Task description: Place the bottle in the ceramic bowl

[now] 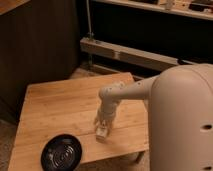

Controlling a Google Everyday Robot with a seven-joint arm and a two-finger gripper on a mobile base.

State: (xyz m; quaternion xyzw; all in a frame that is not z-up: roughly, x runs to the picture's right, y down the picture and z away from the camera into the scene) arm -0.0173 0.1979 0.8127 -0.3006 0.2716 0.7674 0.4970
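Note:
The small cream-white bottle (101,132) rests on the wooden table (60,107), near its front edge and a little right of the middle. My gripper (102,128) hangs straight down from the white arm and sits right over the bottle, hiding its upper part. The glossy black ceramic bowl (62,152) stands at the table's front left corner, about a bowl's width to the left of the bottle and slightly nearer. Nothing lies in the bowl.
The robot's large white body (182,125) fills the right side of the view and hides the table's right end. A dark wall panel (35,45) and a low metal rail (130,55) stand behind the table.

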